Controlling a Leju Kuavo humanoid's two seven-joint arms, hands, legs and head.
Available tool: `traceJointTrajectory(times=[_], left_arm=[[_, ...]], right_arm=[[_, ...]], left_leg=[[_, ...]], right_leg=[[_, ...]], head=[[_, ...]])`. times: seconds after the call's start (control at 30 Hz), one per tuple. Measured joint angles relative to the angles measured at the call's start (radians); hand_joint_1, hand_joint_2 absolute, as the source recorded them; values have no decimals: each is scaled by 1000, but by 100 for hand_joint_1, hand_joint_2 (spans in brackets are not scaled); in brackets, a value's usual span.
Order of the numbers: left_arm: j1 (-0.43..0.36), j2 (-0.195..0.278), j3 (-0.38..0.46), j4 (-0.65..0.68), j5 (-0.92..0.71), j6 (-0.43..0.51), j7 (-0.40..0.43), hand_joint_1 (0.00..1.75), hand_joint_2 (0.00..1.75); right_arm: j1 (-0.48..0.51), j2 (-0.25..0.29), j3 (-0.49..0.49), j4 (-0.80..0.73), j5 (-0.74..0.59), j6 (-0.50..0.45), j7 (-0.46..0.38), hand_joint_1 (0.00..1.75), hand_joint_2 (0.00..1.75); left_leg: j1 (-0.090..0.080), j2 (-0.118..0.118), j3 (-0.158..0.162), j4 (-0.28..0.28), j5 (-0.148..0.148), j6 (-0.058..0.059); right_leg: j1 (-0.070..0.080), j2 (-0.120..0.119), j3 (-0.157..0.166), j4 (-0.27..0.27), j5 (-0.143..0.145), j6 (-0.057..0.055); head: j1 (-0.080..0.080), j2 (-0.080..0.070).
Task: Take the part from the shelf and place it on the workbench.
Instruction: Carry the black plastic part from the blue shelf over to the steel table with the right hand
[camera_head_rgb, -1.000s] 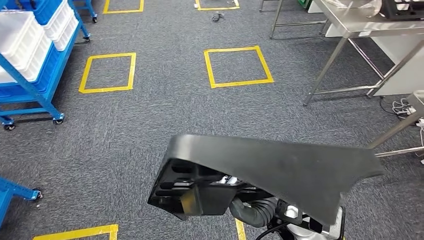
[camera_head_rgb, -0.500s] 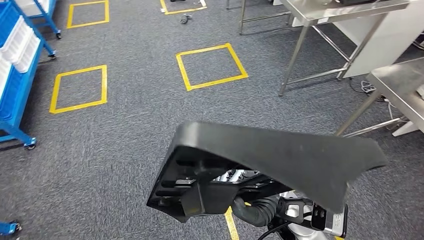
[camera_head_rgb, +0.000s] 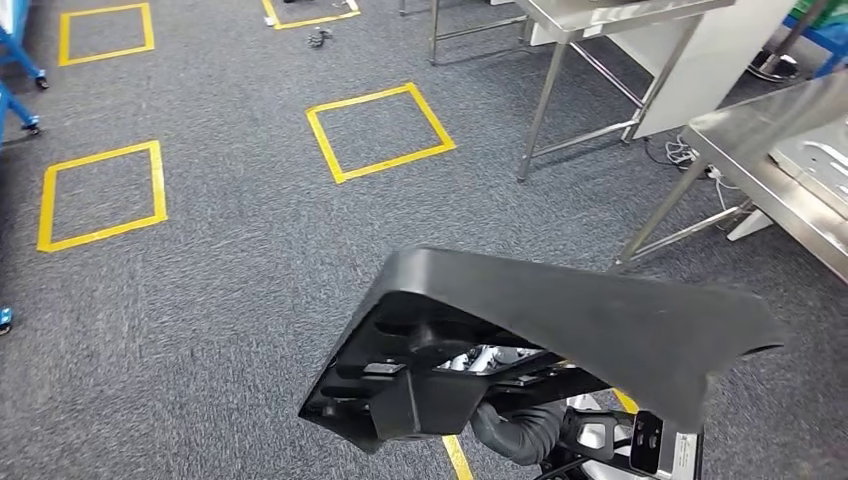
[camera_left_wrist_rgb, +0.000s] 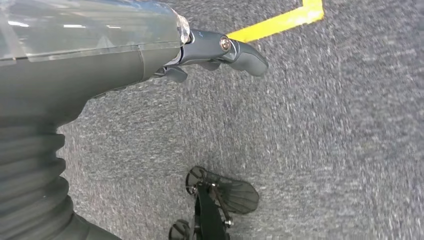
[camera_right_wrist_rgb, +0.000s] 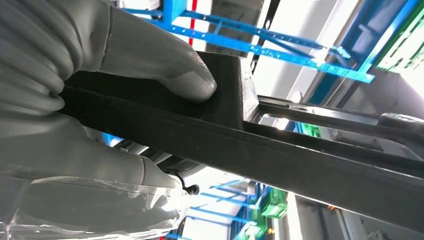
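Low in the head view, close before the robot's body, a large black moulded plastic part is carried above the grey carpet floor. Its smooth curved shell faces up and its ribbed, hollow underside faces the camera, with the broad end tapering to a point on the right. Beneath it a grey ribbed wrist cover of the right arm shows.

From the right wrist camera, the right robot hand is clamped on the part: the thick grey thumb presses one face of a black edge, and the rest of the robot hand closes against the opposite face. Blue shelving frames show blurred behind the part.

From the left wrist camera, the left robot hand hangs over the carpet floor, holding nothing. One dark finger extends straight and another appears curled beneath it; whether the fingers stand apart or together cannot be told from this angle. A strip of yellow tape lies on the carpet just beyond the fingertip.

On the floor ahead are yellow tape squares. A stainless steel bench stands at the right of the head view, well apart from the part, with a second steel bench farther back. A white power strip with cables lies on the floor between them.
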Motion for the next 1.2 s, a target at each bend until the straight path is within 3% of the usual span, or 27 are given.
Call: traceJointTrajectory(times=[0.07,0.13,0.2,0.27,0.3,0.37,0.4,0.43,0.47,0.5,0.57,0.63,0.7,0.73,0.8,0.87,0.9,0.93,0.97,1.0,1.03,1.1,1.17,1.2], left_arm=[[-2,-1,1,0,-2,0,-3,0,175],[-4,-2,1,0,-6,0,-7,0,175],[-6,-3,1,0,-9,0,-10,0,175],[-9,-3,1,0,-10,0,-11,0,175],[-9,-3,1,0,-10,0,-11,0,175],[-7,-3,2,0,-10,0,-11,0,175],[-5,-3,2,0,-10,0,-11,0,175],[-3,-3,2,0,-10,0,-11,0,175],[-2,-3,3,0,-10,0,-11,0,175],[-1,-3,3,0,-9,1,-12,0,175],[-2,-3,4,0,-8,1,-13,0,175],[-4,-3,7,0,-6,2,-14,0,175],[-5,-3,11,0,-5,4,-13,0,175],[-6,-4,13,0,-5,5,-12,0,175],[-7,-5,14,0,-3,2,-10,0,175],[-6,-5,17,0,0,-4,-10,0,175],[-6,-4,19,0,1,-8,-9,0,175],[-5,-4,21,0,2,-13,-9,0,175],[-6,-4,22,0,2,-17,-8,0,175],[-6,-4,22,0,2,-20,-8,0,175],[-7,-4,23,0,2,-22,-6,0,175],[-9,-4,23,0,2,-31,-3,0,175],[-11,-4,26,0,2,-44,0,0,175],[-11,-4,27,0,2,-50,0,0,175]], right_arm=[[-1,0,-1,0,11,0,1,175,175],[-4,1,-3,0,17,-1,2,175,175],[-5,2,-4,-1,19,-1,3,175,175],[-7,4,-4,-1,19,-1,3,175,175],[-8,7,-4,-1,19,-1,3,175,175],[-10,11,-4,0,19,0,4,175,175],[-10,12,-4,1,19,1,4,175,175],[-9,12,-4,3,19,2,4,175,175],[-8,12,-4,6,19,5,3,175,175],[-8,12,-4,8,19,8,2,175,175],[-8,12,-4,11,19,12,-2,175,175],[-9,12,-4,15,19,16,-10,175,175],[-11,12,-4,17,19,21,-17,175,175],[-12,12,-4,17,18,24,-19,175,175],[-21,12,-3,17,17,29,-17,175,175],[-37,12,0,18,12,32,-8,175,175],[-44,12,1,19,9,32,0,175,175],[-49,12,2,21,5,32,8,175,175],[-53,12,3,23,1,32,16,175,175],[-58,12,4,24,-3,31,21,175,175],[-64,12,4,25,-7,31,26,175,175],[-76,12,5,25,-13,31,31,175,175],[-83,12,5,25,-18,30,34,175,175],[-84,12,5,26,-19,29,35,175,175]], left_leg=[[-3,16,7,1,-5,-6],[-6,30,12,1,-10,-15],[-8,48,20,-4,-14,-26],[-6,32,19,15,-32,-36],[-5,11,5,51,-55,-39],[-1,-31,-55,177,-117,-44],[0,-39,-87,238,-138,-46],[0,-42,-109,273,-141,-47],[1,-43,-112,269,-124,-47],[1,-46,-98,227,-89,-46],[3,-73,-43,93,-21,-43],[3,-98,-12,19,1,-37],[0,-92,-10,12,1,-25],[1,-84,-8,7,4,-18],[3,-67,-2,-7,10,-5],[3,-49,1,-12,12,2],[2,-39,0,-12,11,3],[2,-29,1,-12,9,3],[2,-20,2,-12,8,3],[2,-11,4,-12,6,2],[2,-3,7,-11,3,-1],[-1,11,14,-10,-3,-9],[-5,26,19,-10,-8,-19],[-7,36,22,-11,-11,-25]], right_leg=[[8,-39,80,-148,61,-11],[19,-66,120,-225,78,-22],[20,-49,121,-234,78,-30],[13,-28,130,-245,84,-40],[9,-19,135,-250,87,-46],[8,1,137,-252,87,-52],[8,13,137,-251,87,-54],[9,26,137,-249,86,-54],[9,40,137,-247,85,-53],[8,52,138,-243,83,-51],[7,74,136,-232,76,-45],[6,90,129,-223,71,-35],[4,103,123,-224,73,-24],[3,100,123,-224,72,-18],[4,65,106,-187,46,-8],[2,23,51,-76,-12,0],[0,15,17,-12,-38,4],[-3,11,-8,33,-48,7],[-5,8,-16,44,-40,9],[-6,4,-4,16,-14,9],[-6,-5,27,-45,22,8],[1,-47,95,-179,74,-2],[11,-66,120,-235,83,-13],[13,-55,119,-237,83,-18]], head=[[0,0],[0,0],[-1,0],[-3,0],[-5,0],[-10,0],[-10,0],[-11,0],[-11,0],[-11,0],[-11,0],[-10,0],[-11,0],[-10,0],[-7,0],[-3,0],[-2,0],[-2,0],[-2,0],[-2,0],[-2,0],[-2,0],[-3,0],[-4,0]])
